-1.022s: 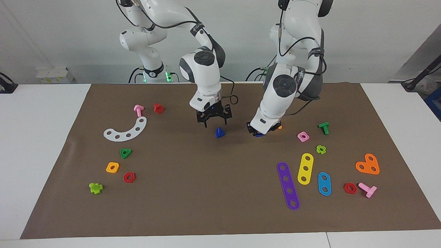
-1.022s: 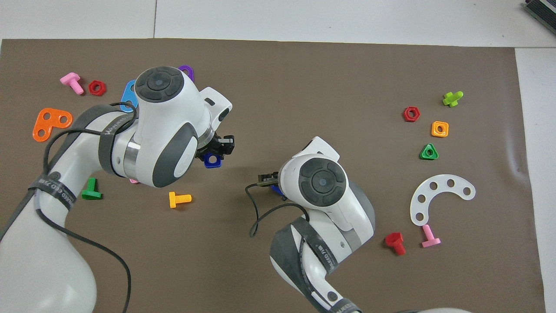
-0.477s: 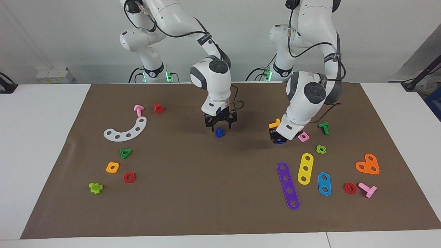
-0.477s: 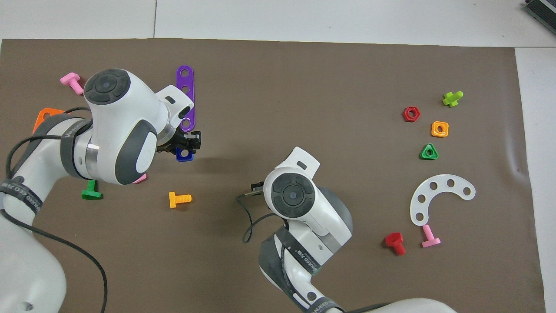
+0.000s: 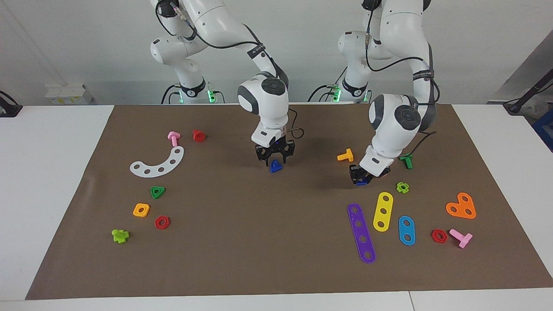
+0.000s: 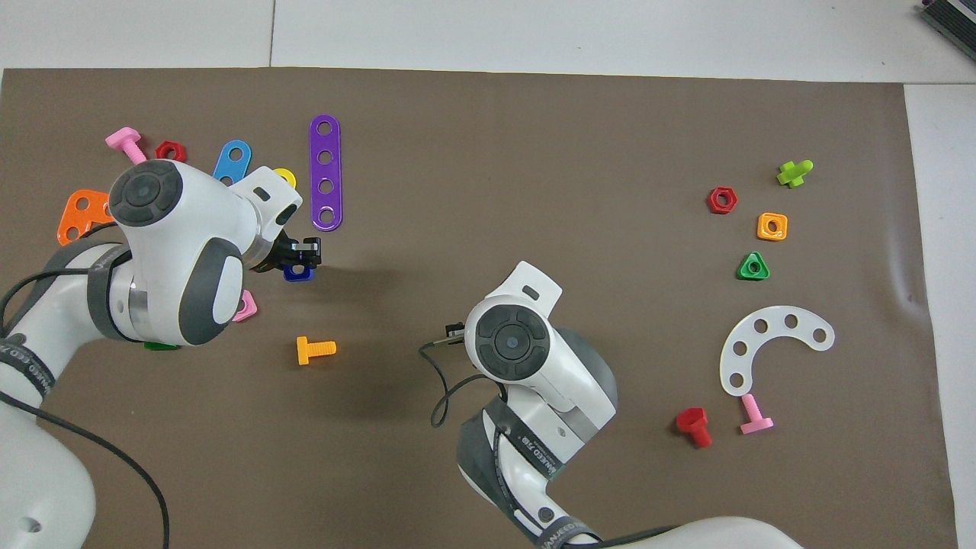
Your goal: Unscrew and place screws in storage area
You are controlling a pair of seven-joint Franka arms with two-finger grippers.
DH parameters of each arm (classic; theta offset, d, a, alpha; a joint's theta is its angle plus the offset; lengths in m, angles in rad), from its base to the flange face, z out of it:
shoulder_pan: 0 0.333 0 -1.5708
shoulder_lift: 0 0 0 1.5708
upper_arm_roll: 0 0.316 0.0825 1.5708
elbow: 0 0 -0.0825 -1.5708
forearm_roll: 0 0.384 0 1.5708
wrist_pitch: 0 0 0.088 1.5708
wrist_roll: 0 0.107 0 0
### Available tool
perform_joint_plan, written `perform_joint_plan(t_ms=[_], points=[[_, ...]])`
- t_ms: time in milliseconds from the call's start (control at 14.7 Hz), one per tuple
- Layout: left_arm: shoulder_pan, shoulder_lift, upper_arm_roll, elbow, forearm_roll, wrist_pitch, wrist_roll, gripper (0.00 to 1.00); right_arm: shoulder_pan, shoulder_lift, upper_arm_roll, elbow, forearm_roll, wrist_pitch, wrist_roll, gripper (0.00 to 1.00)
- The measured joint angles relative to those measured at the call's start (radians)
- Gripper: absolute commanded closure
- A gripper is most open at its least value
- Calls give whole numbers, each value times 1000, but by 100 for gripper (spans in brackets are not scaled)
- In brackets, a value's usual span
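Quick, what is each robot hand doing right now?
Left gripper: shut on the dark-blue square nut.
Right gripper: down around the dark-blue triangular bolt on the mat; whether it grips cannot be told.

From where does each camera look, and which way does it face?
Facing view: high across the table, facing the robots; both arms show from their bases, right claw at the dark-blue bolt.
Overhead view: above the robots' end, looking steeply down; arms enter from the bottom, left claw holding a dark-blue square nut.
Both share the brown mat, purple strip, white arc.
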Motion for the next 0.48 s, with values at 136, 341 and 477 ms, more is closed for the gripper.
perform_joint_plan(t_ms=[136,341,477], points=[[0,-2,-2,-35,0,40,2,100,0,0,0,-1,0,-8,1,54],[0,-2,-6,-70,0,80,5,100,0,0,0,-3,0,-15,2,77],[-2,-2,-10,-82,0,95,6,100,0,0,0,-3,0,-16,2,98]])
